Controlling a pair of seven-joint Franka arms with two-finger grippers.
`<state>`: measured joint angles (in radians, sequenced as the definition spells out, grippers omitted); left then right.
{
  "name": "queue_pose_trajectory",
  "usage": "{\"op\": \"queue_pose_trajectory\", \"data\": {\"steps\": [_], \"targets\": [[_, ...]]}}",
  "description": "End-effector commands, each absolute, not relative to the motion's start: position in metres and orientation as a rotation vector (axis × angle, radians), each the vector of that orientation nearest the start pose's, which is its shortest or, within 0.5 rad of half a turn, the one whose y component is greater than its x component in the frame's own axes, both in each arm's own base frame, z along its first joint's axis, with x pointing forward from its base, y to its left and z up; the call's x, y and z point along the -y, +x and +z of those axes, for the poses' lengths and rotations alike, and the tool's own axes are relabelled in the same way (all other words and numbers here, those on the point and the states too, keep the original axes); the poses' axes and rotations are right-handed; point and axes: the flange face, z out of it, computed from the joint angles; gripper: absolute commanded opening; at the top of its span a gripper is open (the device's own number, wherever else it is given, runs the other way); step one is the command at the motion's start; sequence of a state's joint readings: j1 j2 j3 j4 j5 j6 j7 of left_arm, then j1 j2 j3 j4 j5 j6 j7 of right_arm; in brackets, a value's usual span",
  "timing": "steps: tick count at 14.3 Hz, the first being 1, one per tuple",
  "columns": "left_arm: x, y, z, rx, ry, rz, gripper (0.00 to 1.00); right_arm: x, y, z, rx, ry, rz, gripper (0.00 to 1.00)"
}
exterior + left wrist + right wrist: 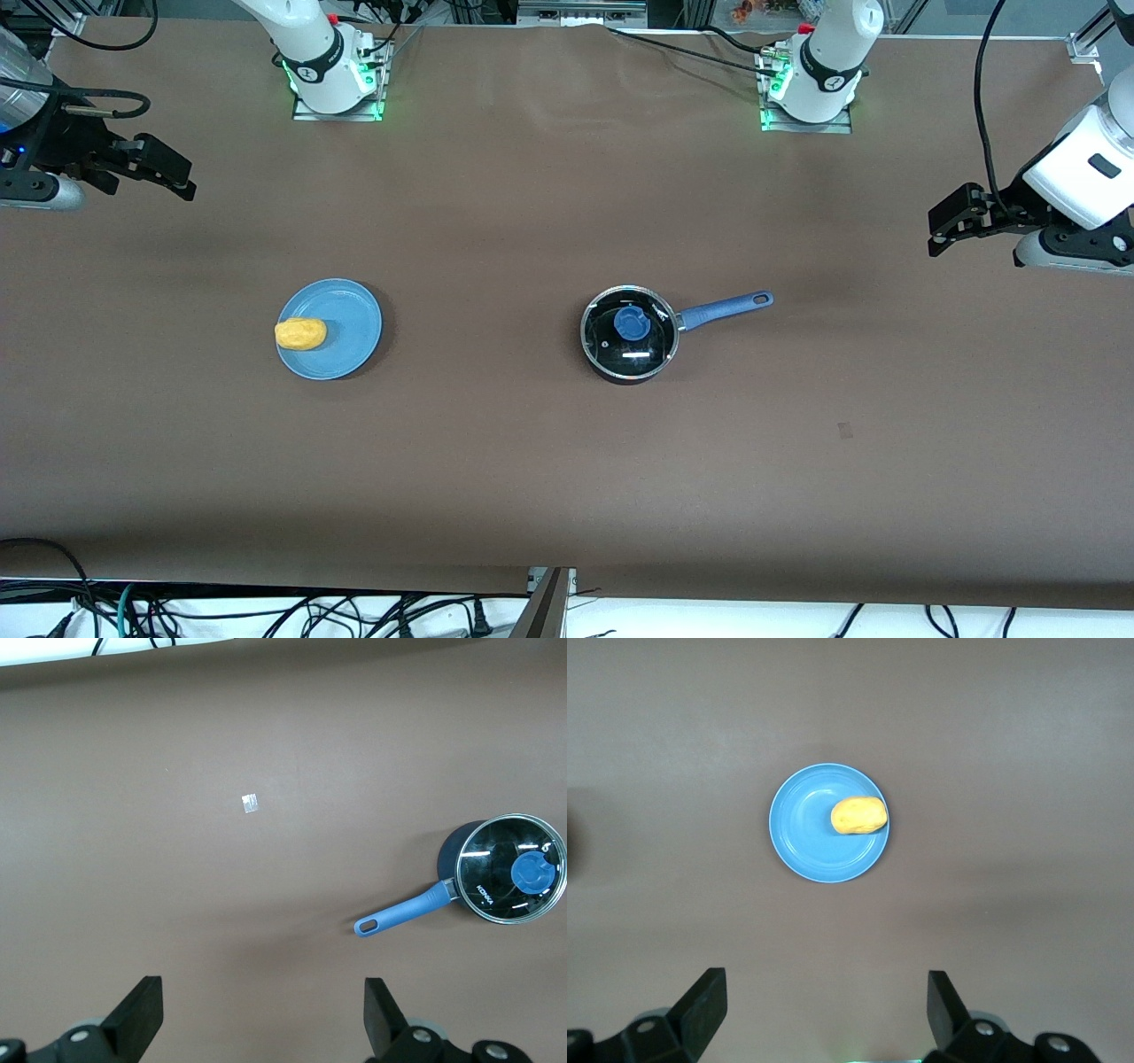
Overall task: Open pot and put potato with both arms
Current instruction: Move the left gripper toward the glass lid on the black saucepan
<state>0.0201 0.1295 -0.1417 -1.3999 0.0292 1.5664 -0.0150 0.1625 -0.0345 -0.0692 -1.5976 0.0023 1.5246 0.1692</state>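
Note:
The black pot (630, 334) stands mid-table, its glass lid with a blue knob (633, 322) on it and its long blue handle (726, 309) pointing toward the left arm's end. It also shows in the left wrist view (511, 870). The yellow-orange potato (300, 334) lies on the rim of a light-blue plate (345, 328) toward the right arm's end; the right wrist view shows the potato (858, 816) on the plate (806, 833). My left gripper (944, 232) is open and empty, high over its table end. My right gripper (173, 173) is open and empty, high over its end.
A small pale scrap (845, 431) lies on the brown table (496, 461), nearer the front camera than the pot; it also shows in the left wrist view (250, 803). Both arm bases (337, 80) (811, 89) stand along the table's edge farthest from the camera.

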Motion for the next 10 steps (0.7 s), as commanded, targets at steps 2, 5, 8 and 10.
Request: {"op": "queue_pose_trajectory", "data": {"steps": [2,5,8,10], "targets": [[0.061,0.595,0.636,-0.198,-3.154,-0.059,1.0,-0.05,0.538,0.631,-0.088,-3.156,0.048,1.0],[0.067,0.595,0.635,-0.197,-3.15,-0.057,1.0,-0.05,0.539,0.632,-0.083,-3.155,0.036,1.0],[0.084,0.596,0.629,-0.146,-3.154,-0.039,1.0,-0.05,0.54,0.633,-0.083,-3.154,0.027,1.0],[0.128,0.593,0.619,-0.021,-3.161,-0.011,1.0,-0.05,0.541,0.633,-0.042,-3.154,0.013,1.0]]}}
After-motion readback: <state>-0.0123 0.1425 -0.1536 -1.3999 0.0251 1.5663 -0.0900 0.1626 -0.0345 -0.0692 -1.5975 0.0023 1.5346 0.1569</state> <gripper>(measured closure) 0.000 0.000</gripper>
